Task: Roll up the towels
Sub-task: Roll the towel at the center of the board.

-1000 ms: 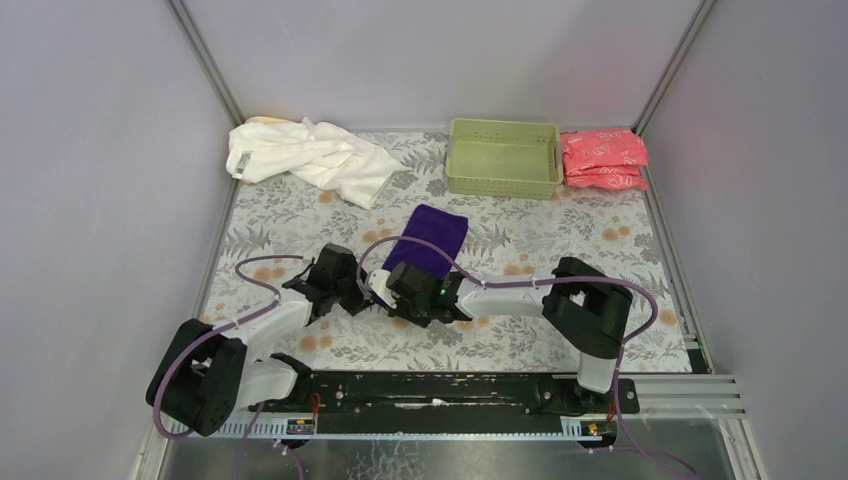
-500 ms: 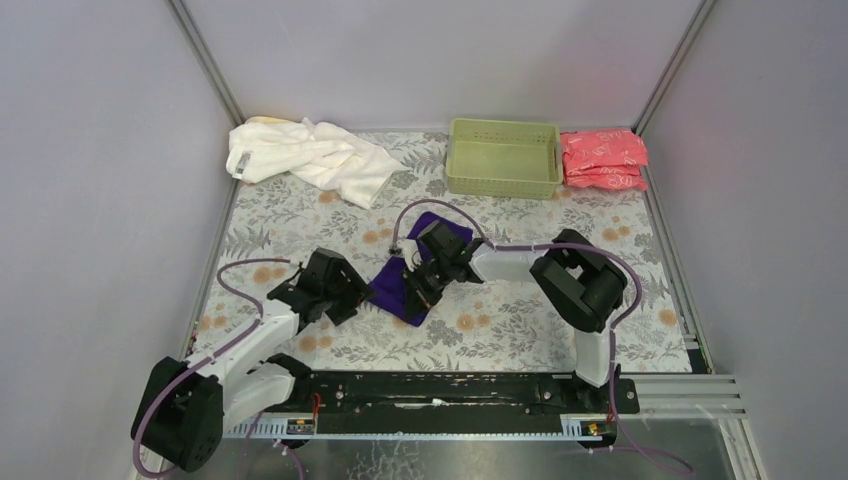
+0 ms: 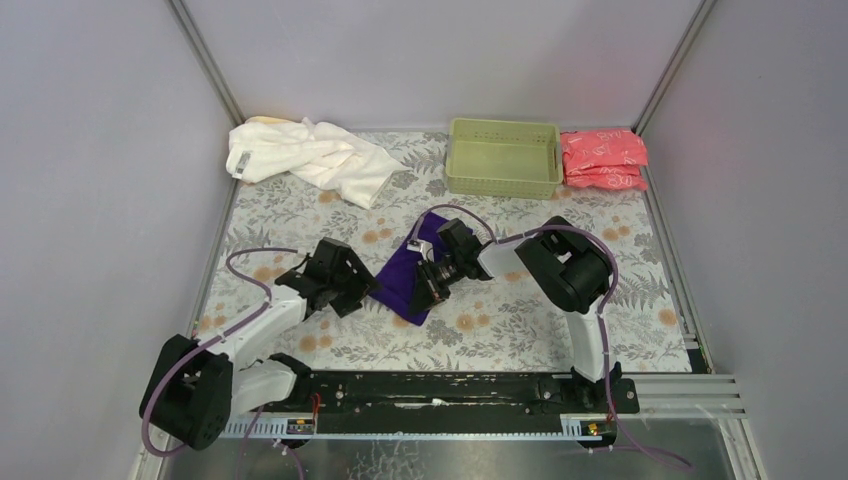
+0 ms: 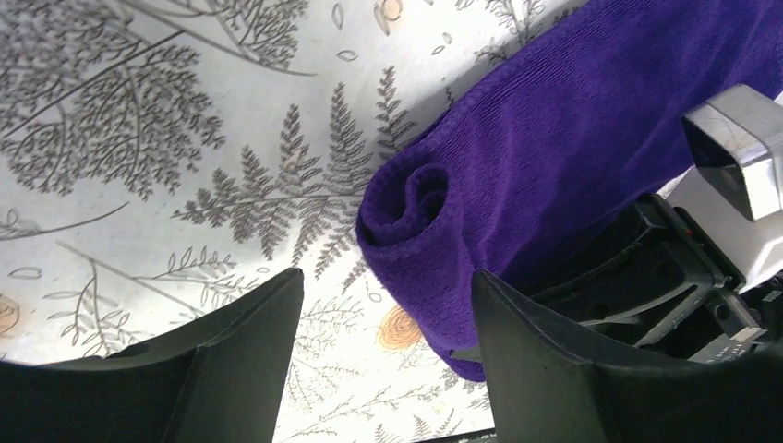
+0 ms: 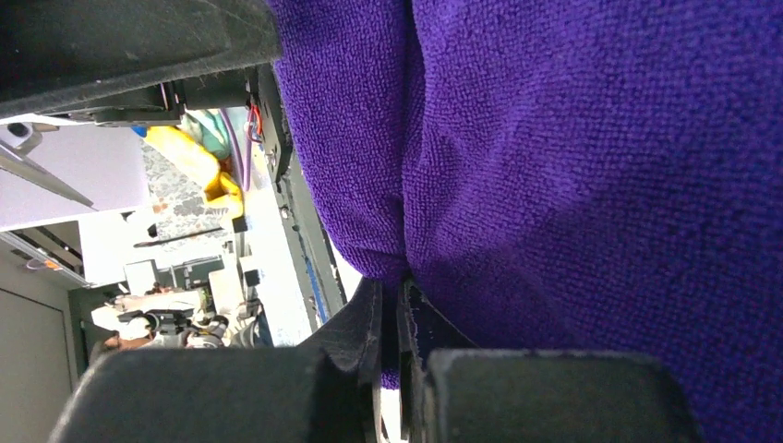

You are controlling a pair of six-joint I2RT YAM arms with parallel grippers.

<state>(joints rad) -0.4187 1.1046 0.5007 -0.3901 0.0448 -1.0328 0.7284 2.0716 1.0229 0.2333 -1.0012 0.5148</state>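
**Purple terry cloth part-rolled; two towels not yet started**

Entries run from the left of the overhead view to the right.

1. White towel (image 3: pixel 310 160): large terry cloth, heaped and crumpled at the far left corner of the leaf-printed table covering (image 3: pixel 300 215). Not rolled. A small tag (image 3: pixel 240 164) shows at its left edge, too small to read.
2. Pale yellow towel (image 3: pixel 262 121): only a sliver shows behind the white heap. As far as can be seen, not rolled.
3. Left gripper (image 4: pixel 383 300): fingers spread and holding nothing, aimed at the curled end of item 4.
4. Purple towel (image 3: pixel 400 285): small, lying mid-table between the two grippers. The left wrist view shows its near left end wound into a loose spiral; the far part lies flat. Judged about half rolled, and slack enough that it may unwind if let go.
5. Right gripper (image 5: pixel 392 318): fingers pressed together on a fold of the purple towel, at its right side.
6. Basket (image 3: pixel 503 125): light green plastic, at the far edge, nothing seen inside.
7. Packets (image 3: pixel 603 158): pink-red, plastic-wrapped, stacked just right of the basket. Their pale print is illegible.

Progress: one towel under way, none finished, two left. No brand or readable writing anywhere.
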